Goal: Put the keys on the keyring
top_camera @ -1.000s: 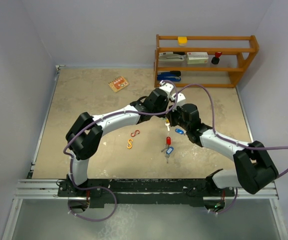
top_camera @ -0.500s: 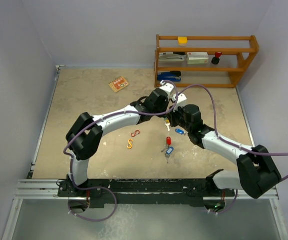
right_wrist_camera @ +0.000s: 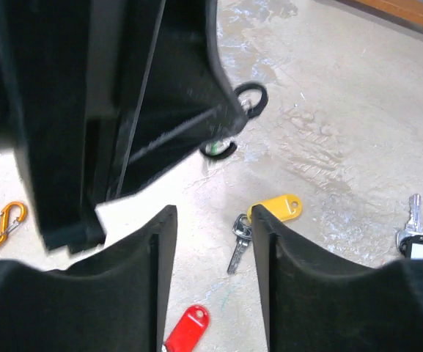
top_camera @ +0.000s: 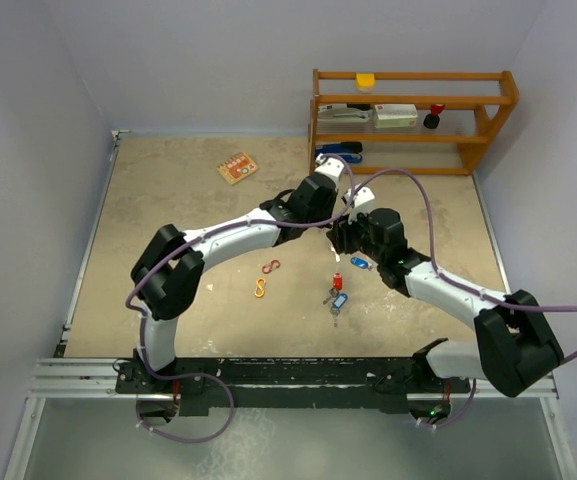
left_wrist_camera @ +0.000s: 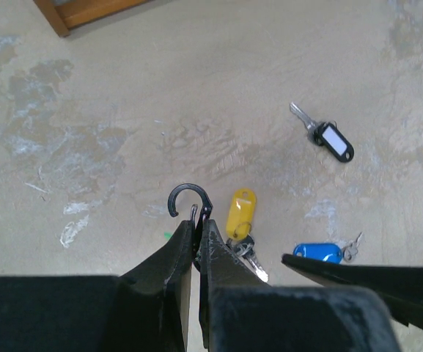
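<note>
Up close, clamped tight between the fingertips of the left gripper (left_wrist_camera: 196, 227): the keyring (left_wrist_camera: 190, 187), a thin black open hook poking out past the tips. Just right of that hook, a yellow-tagged key (left_wrist_camera: 240, 213), its short silver blade slanting down beside the finger. Hooked on or merely lying there, cannot tell.

Further right on the mottled beige table (left_wrist_camera: 123, 95), a blue-tagged key (left_wrist_camera: 317, 253). Well beyond it and apart from the rest, a white-labelled key (left_wrist_camera: 336, 141), the label set in a black frame.

Right gripper (right_wrist_camera: 215, 213) with jaws parted, gripping nothing, poised over the yellow-tagged key. Lower down between its fingers, a red tag (right_wrist_camera: 185, 330).

From above, a second blue tag (top_camera: 339, 300) just below the red one. Off to the left, a red clip (top_camera: 271, 266) and an orange clip (top_camera: 260, 288), close together.
</note>
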